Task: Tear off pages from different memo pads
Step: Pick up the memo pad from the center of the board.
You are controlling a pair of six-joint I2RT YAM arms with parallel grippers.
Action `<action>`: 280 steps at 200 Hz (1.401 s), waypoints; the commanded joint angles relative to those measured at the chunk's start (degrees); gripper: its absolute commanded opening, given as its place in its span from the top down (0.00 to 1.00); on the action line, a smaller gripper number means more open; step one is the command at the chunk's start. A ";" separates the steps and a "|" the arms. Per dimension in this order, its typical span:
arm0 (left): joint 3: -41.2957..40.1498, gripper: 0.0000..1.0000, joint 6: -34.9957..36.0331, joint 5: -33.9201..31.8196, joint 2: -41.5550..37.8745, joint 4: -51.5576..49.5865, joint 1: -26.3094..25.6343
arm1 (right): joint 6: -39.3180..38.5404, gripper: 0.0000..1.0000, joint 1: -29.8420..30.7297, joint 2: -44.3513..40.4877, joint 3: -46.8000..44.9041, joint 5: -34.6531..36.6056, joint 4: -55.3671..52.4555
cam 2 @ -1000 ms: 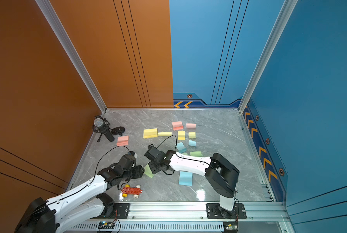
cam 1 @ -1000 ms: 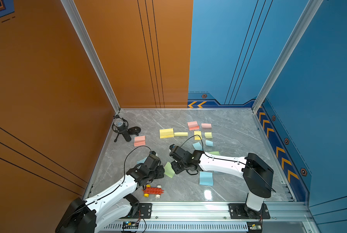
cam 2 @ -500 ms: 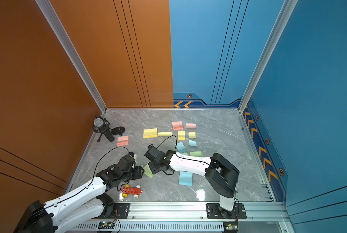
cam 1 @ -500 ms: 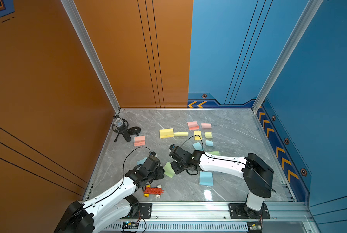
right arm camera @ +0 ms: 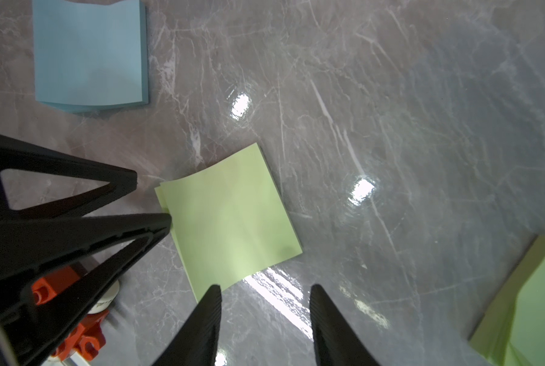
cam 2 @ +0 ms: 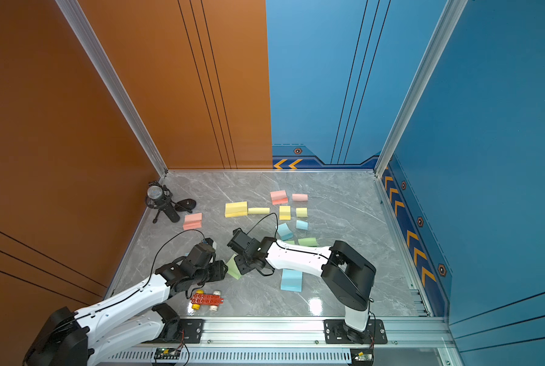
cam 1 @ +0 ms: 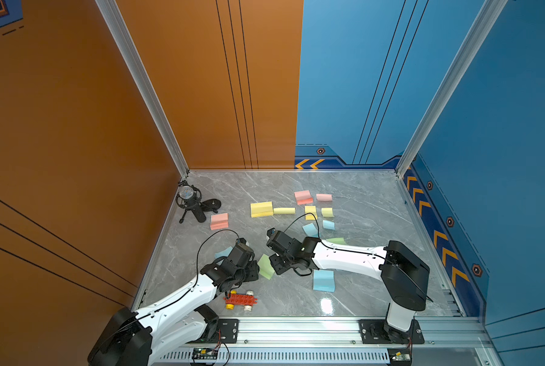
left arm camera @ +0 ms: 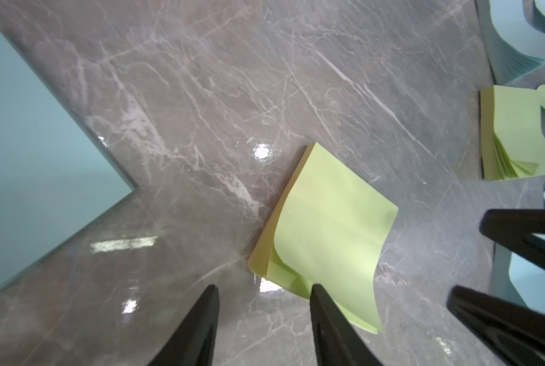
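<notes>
Jaws on both arms stand half wide and clamp nothing. The green memo pad [cam 1: 266, 266] lies on the marble table [cam 1: 359, 202], at about 7 o'clock from its middle. The left gripper [left arm camera: 264, 286] sits at the pad's 9 o'clock, one fingertip [left arm camera: 320, 294] over the curled top page [left arm camera: 328, 228]. The right gripper [right arm camera: 264, 286] sits at its 3 o'clock. A blue memo pad [cam 1: 324, 280] lies at 4 o'clock, and a red toy car [cam 1: 240, 299] at 7 o'clock.
</notes>
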 commanded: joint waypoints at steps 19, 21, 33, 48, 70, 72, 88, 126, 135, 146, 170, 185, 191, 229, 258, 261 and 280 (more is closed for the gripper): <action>2.23 0.49 0.51 -2.30 0.77 -0.31 -0.83 | -0.76 0.52 0.45 0.35 -0.34 0.37 -1.46; 2.30 0.50 0.52 -2.30 0.83 -0.29 -0.83 | -0.78 0.52 0.46 0.39 -0.31 0.24 -1.42; 2.54 0.49 0.61 -2.56 1.29 -0.29 -0.83 | -0.76 0.53 0.49 0.72 -0.43 -1.21 -0.77; 2.85 0.49 0.69 -2.85 2.04 -0.21 -0.88 | -0.62 0.53 0.43 1.17 -0.58 -3.52 0.87; 3.26 0.49 0.75 -3.03 3.23 -0.10 -1.01 | 0.33 0.55 0.42 2.13 -0.66 -6.66 3.31; 3.24 0.49 0.73 -3.06 3.31 -0.04 -1.01 | 0.39 0.55 0.47 2.26 -0.70 -6.88 3.42; 3.41 0.48 0.79 -3.11 3.85 0.11 -1.18 | 0.96 0.56 0.41 3.16 -0.54 -8.12 4.43; 3.42 0.48 0.79 -3.10 3.96 0.40 -1.53 | 1.32 0.57 -0.04 5.64 0.39 -8.93 5.16; 3.27 0.48 0.79 -3.14 3.96 0.46 -1.58 | 1.49 0.57 -0.20 5.88 0.52 -9.12 5.38; 3.16 0.48 0.74 -3.18 3.96 0.59 -1.62 | 1.59 0.57 -0.22 6.13 0.59 -9.33 5.71; 3.03 0.48 0.90 -3.43 4.21 0.77 -1.62 | 1.76 0.56 -0.26 6.16 1.06 -9.85 5.66; 2.98 0.48 1.05 -3.53 4.57 0.95 -1.62 | 2.04 0.55 -0.23 5.72 0.98 -9.91 5.70; 3.00 0.48 1.04 -3.62 4.79 1.03 -1.62 | 2.09 0.55 -0.26 5.42 0.98 -9.92 5.67; 3.40 0.47 1.48 -3.89 6.14 1.47 -1.62 | 2.80 0.54 -0.15 5.43 0.96 -10.55 6.02; 3.66 0.46 1.56 -3.80 6.51 1.81 -1.62 | 3.00 0.53 -0.26 5.37 1.13 -11.02 6.29; 3.60 0.46 1.54 -3.73 6.51 1.80 -1.62 | 2.96 0.53 -0.29 5.35 1.18 -11.15 6.38; 3.68 0.46 1.66 -3.71 6.51 1.89 -1.62 | 3.47 0.53 -0.56 5.10 1.16 -11.99 6.80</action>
